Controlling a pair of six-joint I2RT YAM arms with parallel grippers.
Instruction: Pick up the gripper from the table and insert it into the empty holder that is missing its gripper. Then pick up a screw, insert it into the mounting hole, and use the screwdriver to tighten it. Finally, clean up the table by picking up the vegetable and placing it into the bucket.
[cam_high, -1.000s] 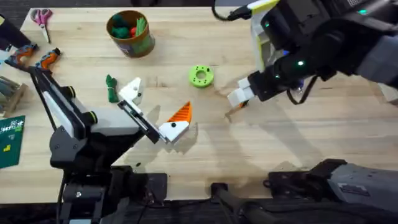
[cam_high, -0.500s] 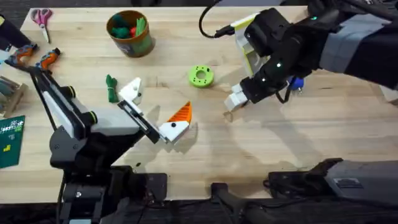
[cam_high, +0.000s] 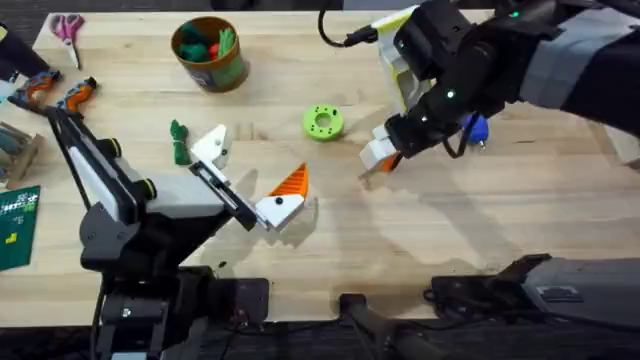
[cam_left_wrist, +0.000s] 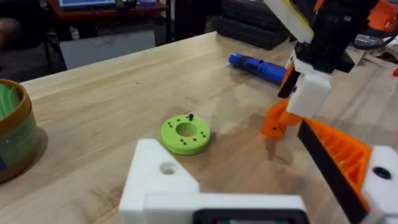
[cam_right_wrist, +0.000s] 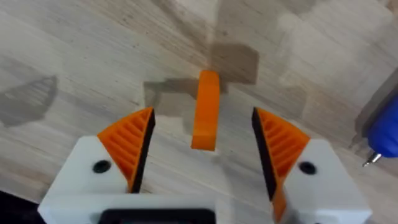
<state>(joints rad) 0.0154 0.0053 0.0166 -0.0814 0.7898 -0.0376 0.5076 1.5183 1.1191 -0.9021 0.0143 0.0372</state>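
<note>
From overhead we've got the right gripper (cam_high: 385, 155) hanging over the middle-right of the table, and the loose orange gripper (cam_high: 375, 177) is mostly tucked under it, so we only catch a sliver. The blue screwdriver (cam_high: 474, 129) is half hidden behind the same arm. The left gripper (cam_high: 250, 175) sits centre-left: one white finger has an orange tip, the other is the plain white holder (cam_high: 210, 146). The dark green vegetable (cam_high: 179, 142) lies just left of it, the bucket (cam_high: 210, 53) is at the back, left of centre, and the green ring (cam_high: 322, 122) sits between the arms.

The left wrist view shows the holder (cam_left_wrist: 163, 178) up close with its bare mounting hole, the ring (cam_left_wrist: 185, 132) past it, and the screwdriver (cam_left_wrist: 260, 65) farther off. The left fingers stand apart with nothing between them.

In the right wrist view the orange pads (cam_right_wrist: 130, 144) are spread wide, with the loose gripper (cam_right_wrist: 206, 109) lying on the wood between them, untouched. The screwdriver handle (cam_right_wrist: 384, 138) is cut off at the edge.
</note>
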